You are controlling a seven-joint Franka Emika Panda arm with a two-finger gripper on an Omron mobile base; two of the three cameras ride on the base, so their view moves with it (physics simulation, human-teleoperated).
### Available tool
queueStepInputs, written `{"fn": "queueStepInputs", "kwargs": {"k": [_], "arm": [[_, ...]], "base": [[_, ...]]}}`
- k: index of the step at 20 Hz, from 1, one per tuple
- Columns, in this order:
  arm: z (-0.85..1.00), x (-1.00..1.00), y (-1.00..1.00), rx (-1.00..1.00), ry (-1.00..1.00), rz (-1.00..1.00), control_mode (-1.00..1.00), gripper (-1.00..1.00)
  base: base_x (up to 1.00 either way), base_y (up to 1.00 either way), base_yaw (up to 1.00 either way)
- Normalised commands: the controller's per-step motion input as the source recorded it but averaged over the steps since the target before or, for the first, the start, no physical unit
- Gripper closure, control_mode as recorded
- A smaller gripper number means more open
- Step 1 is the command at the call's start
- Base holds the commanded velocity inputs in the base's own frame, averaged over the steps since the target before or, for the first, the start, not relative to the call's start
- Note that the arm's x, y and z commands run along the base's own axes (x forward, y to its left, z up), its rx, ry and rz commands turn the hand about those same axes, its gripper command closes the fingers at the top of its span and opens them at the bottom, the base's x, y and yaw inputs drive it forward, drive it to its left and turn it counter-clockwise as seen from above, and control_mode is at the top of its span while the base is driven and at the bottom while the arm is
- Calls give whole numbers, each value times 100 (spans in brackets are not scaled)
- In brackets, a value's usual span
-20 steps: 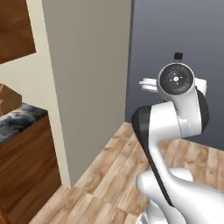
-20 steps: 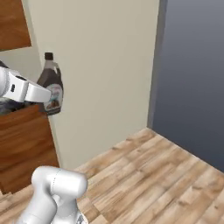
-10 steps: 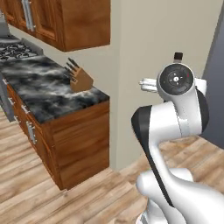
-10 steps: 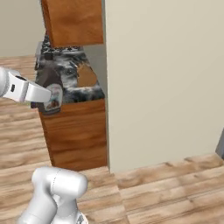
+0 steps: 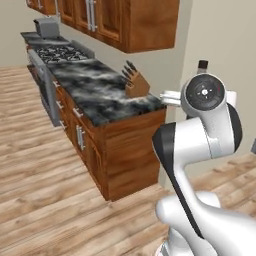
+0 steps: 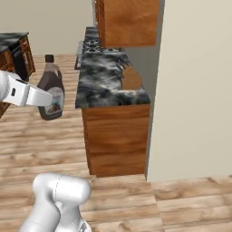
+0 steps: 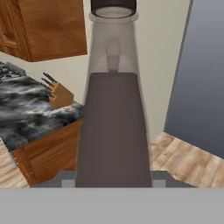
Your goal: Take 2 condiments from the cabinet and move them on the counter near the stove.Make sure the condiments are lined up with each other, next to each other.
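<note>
1. The two-finger gripper (image 6: 50,100) is clamped on the tall dark grey-brown bottle with a narrow black-capped neck (image 6: 51,92), held upright in the air above the wooden floor (image 6: 54,136).
2. In the hand view the bottle (image 7: 113,113) stands close in front of the camera, black cap at the top.
3. The black-and-grey veined marble counter (image 5: 102,92) lies to the left of the arm, apart from the bottle; a wooden knife block (image 5: 136,86) stands on its near end.
4. The stainless-steel gas stove (image 5: 57,52) sits at the counter's far end, under reddish-brown wall cabinets (image 5: 125,22).
</note>
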Motion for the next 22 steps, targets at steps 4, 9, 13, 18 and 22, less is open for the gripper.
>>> {"fn": "queueStepInputs", "kwargs": {"k": [4,9,13,18,22], "arm": [[0,0,0,0,0,0,100,100],[0,0,0,0,0,0,100,100],[0,0,0,0,0,0,100,100],[0,0,0,0,0,0,100,100],[0,0,0,0,0,0,100,100]], "base": [[0,100,5],[34,100,1],[96,88,0],[100,75,0],[100,65,0]]}}
